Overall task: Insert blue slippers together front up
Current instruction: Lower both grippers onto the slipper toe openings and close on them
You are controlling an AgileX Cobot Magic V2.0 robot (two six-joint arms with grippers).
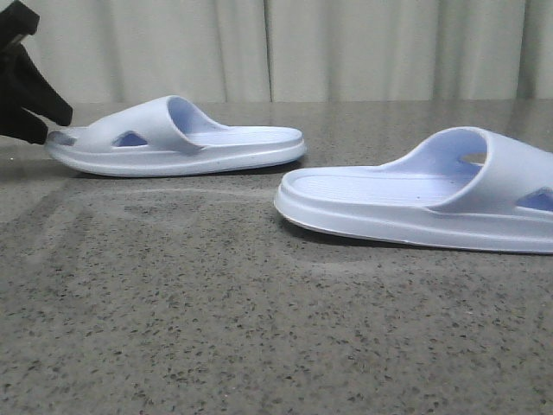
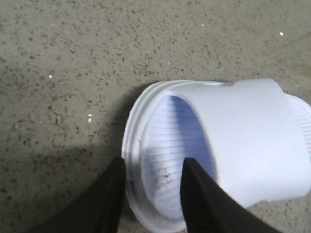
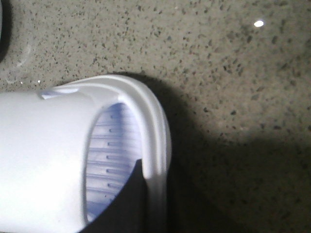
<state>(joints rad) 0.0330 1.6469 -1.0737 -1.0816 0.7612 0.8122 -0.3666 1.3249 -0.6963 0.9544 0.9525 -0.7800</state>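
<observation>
Front view: both blue slippers flat on the speckled tabletop, well apart, left pincer at the far one's toe. Left wrist: straddling that toe rim, parted, looks like mid-grasp, so probably just needs closing. Right wrist: right pincer only partly visible at the other toe, can't tell open or shut.

A speckled grey-brown stone-look table filled the lower part of the front view, its surface flecked with dark and pale grains and marked by faint lighter streaks and smears. Behind the table's far edge hung a pale, off-white curtain in soft vertical folds, spanning the whole width of the scene. In both wrist views the same table showed up close, with dark shadow patches lying on it and small bright glints.
</observation>
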